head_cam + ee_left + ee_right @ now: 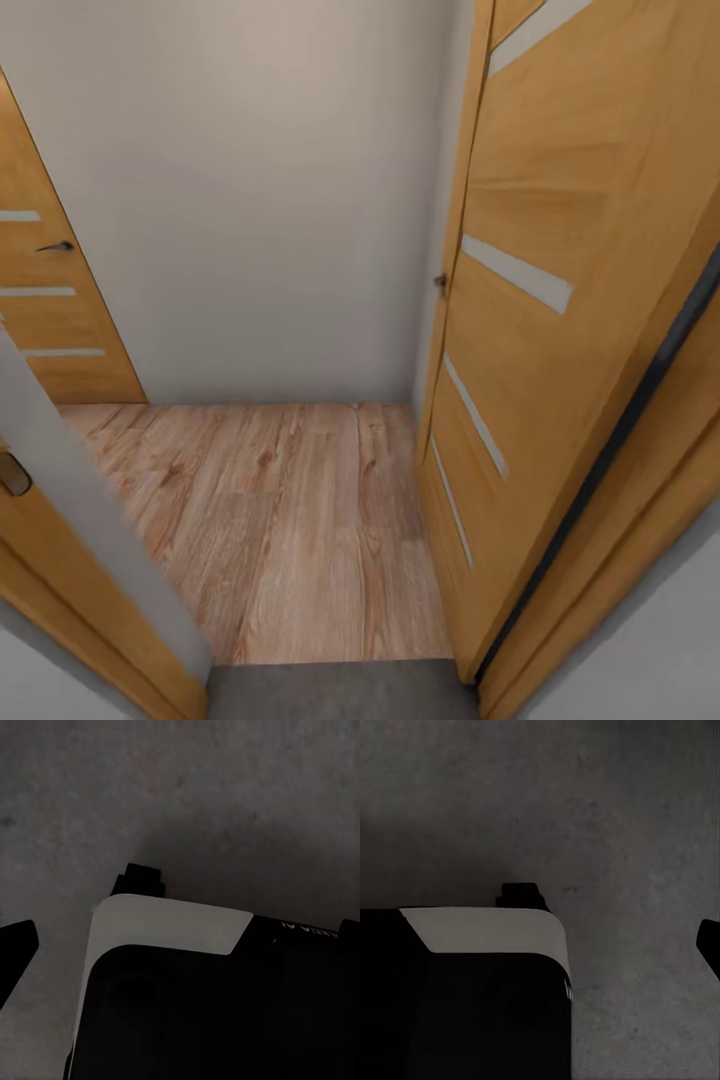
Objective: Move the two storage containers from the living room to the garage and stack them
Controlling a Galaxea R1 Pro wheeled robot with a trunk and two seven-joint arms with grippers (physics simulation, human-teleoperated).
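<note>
The two storage containers are out of view, and so is the living room. The head view looks through an open doorway, from a strip of dark grey concrete floor (340,690) onto a light wood-plank hallway floor (290,520). In the left wrist view, one dark fingertip (16,945) hangs over the mottled grey floor (187,787) beside my white-and-black base (165,926). In the right wrist view, another dark fingertip (709,941) shows above the same floor (622,810), next to the base (487,930). Neither view shows anything held.
An open wooden door (540,300) with pale glass strips stands close on the right. A second wooden door (45,300) stands at the far left, and the doorway's frame (90,600) at the near left. A pale wall (260,200) closes the short hallway ahead.
</note>
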